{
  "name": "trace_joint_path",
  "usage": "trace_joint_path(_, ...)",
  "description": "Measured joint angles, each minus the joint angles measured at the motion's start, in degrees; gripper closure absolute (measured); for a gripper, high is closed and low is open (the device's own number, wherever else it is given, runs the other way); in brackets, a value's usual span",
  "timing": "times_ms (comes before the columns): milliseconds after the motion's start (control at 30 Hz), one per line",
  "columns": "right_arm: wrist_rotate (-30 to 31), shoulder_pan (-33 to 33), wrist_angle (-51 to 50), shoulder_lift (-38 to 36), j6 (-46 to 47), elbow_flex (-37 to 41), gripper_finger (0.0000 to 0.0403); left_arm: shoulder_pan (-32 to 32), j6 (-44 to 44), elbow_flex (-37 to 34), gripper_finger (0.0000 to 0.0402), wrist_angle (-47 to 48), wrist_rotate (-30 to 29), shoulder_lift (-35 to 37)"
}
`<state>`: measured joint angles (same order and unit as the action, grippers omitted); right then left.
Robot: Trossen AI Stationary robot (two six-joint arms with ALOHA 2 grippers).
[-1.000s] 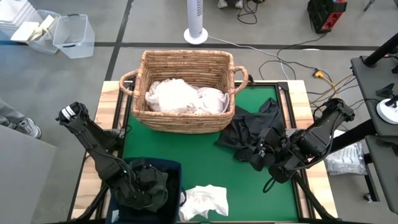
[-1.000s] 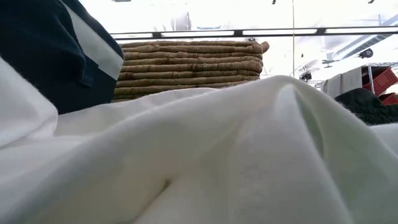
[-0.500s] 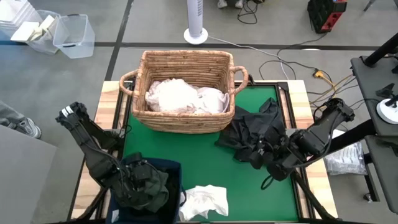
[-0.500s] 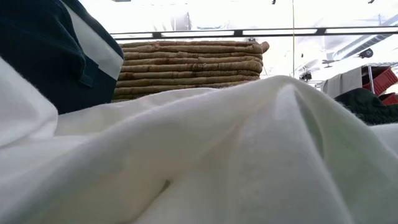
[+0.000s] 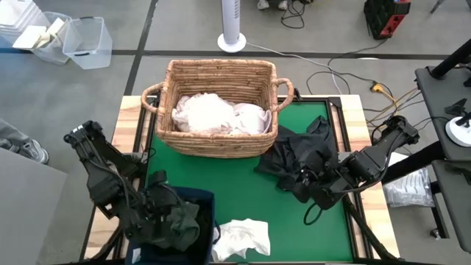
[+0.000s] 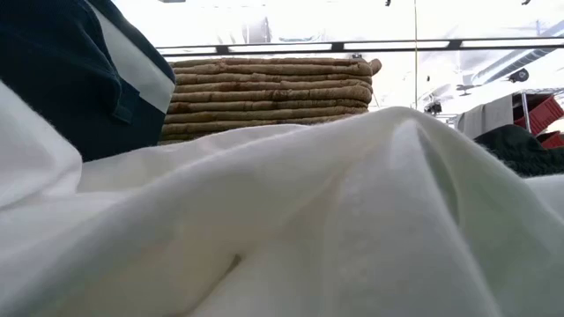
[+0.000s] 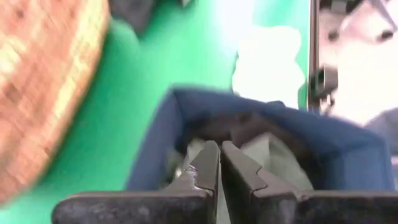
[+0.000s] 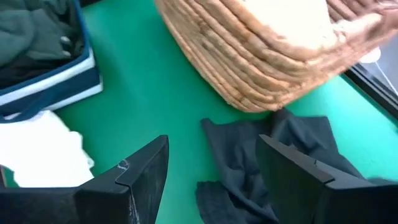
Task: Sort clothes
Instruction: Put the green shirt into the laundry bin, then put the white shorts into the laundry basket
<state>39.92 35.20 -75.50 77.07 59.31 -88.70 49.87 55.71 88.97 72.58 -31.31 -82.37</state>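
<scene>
A black garment (image 5: 302,158) lies crumpled on the green mat, right of the wicker basket (image 5: 221,81), which holds white clothes (image 5: 217,114). My right gripper (image 5: 307,184) stands open at the black garment's near edge (image 8: 249,155), its fingers (image 8: 143,174) apart over the mat. A white garment (image 5: 243,237) lies on the mat at the near edge and fills the low view (image 6: 352,220). My left gripper (image 7: 219,158) is shut above the navy bin (image 5: 206,202), over the grey-green garment (image 5: 184,221) lying inside it.
The basket's wall (image 8: 261,50) rises just beyond the black garment. The navy bin (image 8: 56,81) stands at the mat's near left corner, beside the white garment (image 8: 37,149). Bare green mat (image 5: 221,177) lies between basket, bin and black garment.
My left gripper has risen over the bin, staying shut. My right gripper has barely moved.
</scene>
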Motion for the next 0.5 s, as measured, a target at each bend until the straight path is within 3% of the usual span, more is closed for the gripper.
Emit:
trace_joint_path(333,-0.08,0.00,8.60,4.92,-6.46,0.00,0.0158,-0.21,-4.06,4.46,0.0401,0.86,-19.18,0.00)
trace_joint_path(500,-4.79,-0.38,11.59,9.19,-8.84,0.00,0.0150,-0.64,-3.91,5.12,0.0401,0.52,-27.51,0.00)
